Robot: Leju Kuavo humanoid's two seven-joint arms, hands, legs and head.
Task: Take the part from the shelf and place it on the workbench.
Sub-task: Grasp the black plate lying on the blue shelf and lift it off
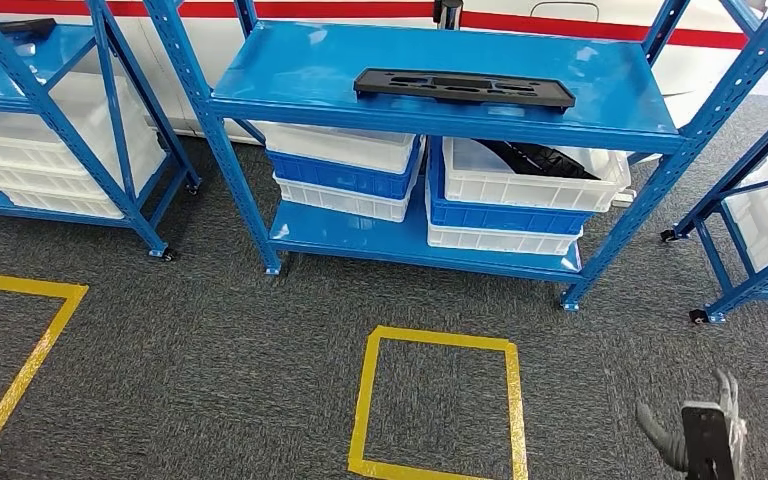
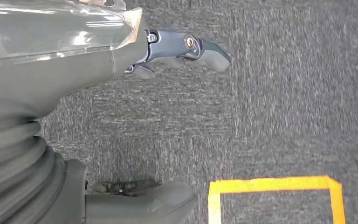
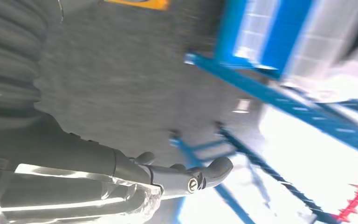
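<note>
White and blue bins (image 1: 505, 195) are stacked on the lower level, one holding dark pieces. A yellow tape square (image 1: 438, 405) marks the grey carpet (image 1: 210, 340), with another tape outline (image 1: 20, 350) nearby.

the shelf (image 1: 440, 75) is glossy blue-painted metal; the part (image 1: 463, 88) on it looks like matt black plastic. smooth white and blue plastic bins (image 1: 520, 185) sit above rough grey carpet (image 1: 210, 340).

right wrist view blurs the shelf (image 3: 279, 93); right hand (image 1: 705, 435) is cut by the head view's bottom edge.
</note>
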